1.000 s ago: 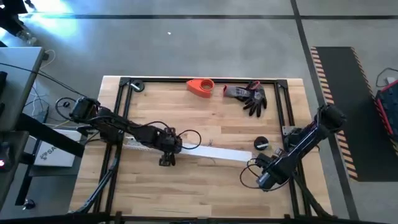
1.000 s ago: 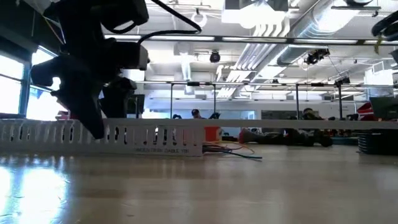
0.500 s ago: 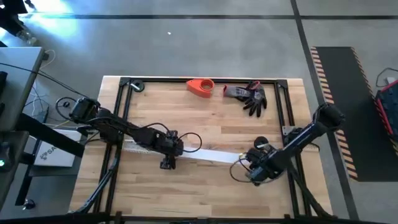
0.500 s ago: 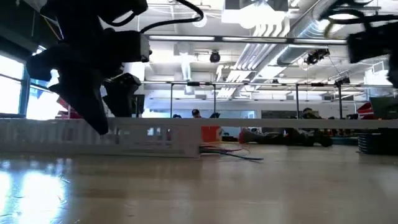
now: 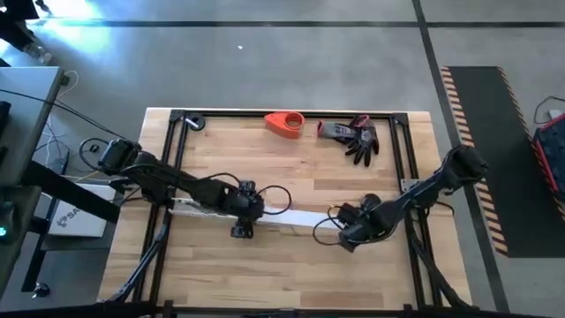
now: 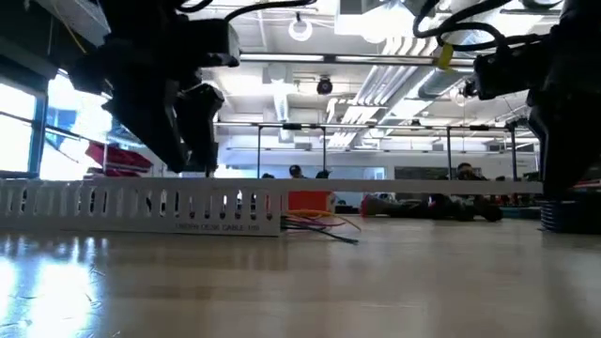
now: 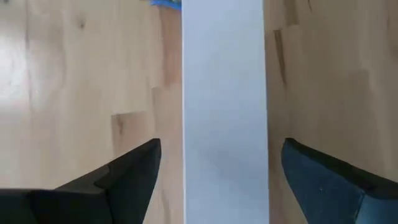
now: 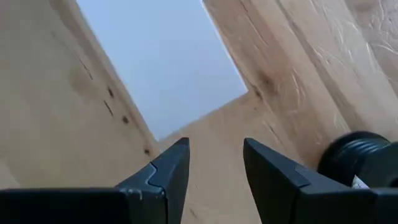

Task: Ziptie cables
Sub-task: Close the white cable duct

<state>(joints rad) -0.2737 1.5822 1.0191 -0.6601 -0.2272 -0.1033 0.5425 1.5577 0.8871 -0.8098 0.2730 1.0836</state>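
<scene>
A white slotted channel point(image 6: 141, 207) lies on the table's left half, and the cables' coloured ends point(image 6: 319, 225) stick out of its right end onto the wood. A flat white strip point(image 5: 300, 219) runs from there toward the right. My left gripper point(image 5: 243, 212) hovers open over the strip point(image 7: 224, 124), one finger on each side with wood showing in both gaps. My right gripper point(image 5: 346, 237) is open just past the strip's right end point(image 8: 161, 62), low over the table, with nothing between its fingers.
A black roll point(image 5: 372, 204) sits close beside my right gripper. An orange object point(image 5: 284, 123) and dark gloves point(image 5: 357, 137) lie near the far edge. A black metal frame point(image 5: 177, 177) borders the wooden top. Bare wood lies along the near edge.
My right gripper has swept toward the table's left and slightly toward the far edge, arriving at the strip's right end. My left gripper has risen, its fingers now above the channel's top. The channel with the cable ends has slid a little toward the left.
</scene>
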